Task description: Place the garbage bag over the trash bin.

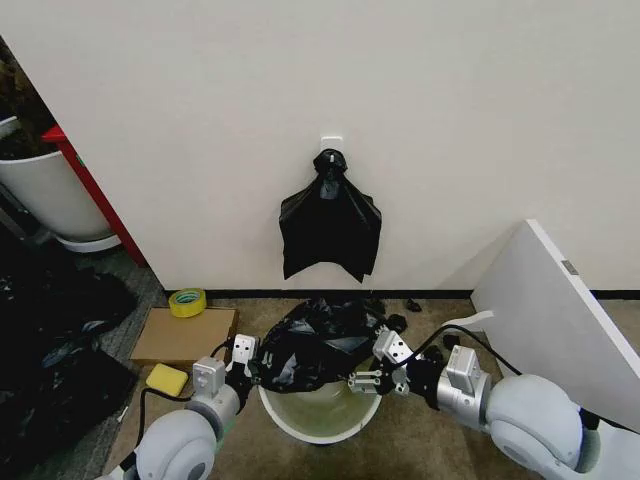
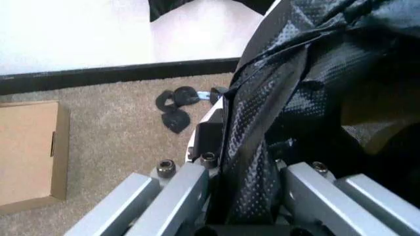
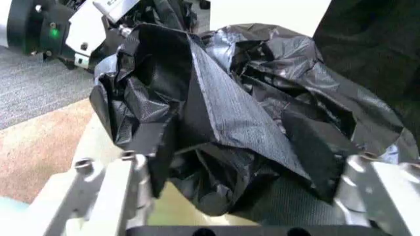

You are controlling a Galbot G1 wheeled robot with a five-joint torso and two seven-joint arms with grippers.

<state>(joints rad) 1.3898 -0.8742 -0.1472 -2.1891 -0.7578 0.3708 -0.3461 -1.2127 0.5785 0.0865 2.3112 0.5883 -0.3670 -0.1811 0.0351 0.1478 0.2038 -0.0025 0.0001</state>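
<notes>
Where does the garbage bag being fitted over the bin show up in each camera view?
Head view: garbage bag bunched over the trash bin, low centre, between both hands.
Left wrist view: a fold of it between the left hand's fingers.
Right wrist view: crumpled mass across the middle.
Shared landmark: the bag itself, held by the left hand, the right still open around it.

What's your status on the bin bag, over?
Left gripper shut and right gripper still closing on the crinkled glossy black plastic bag, bunched over the round cream-white plastic bin. No obstruction visible.
</notes>
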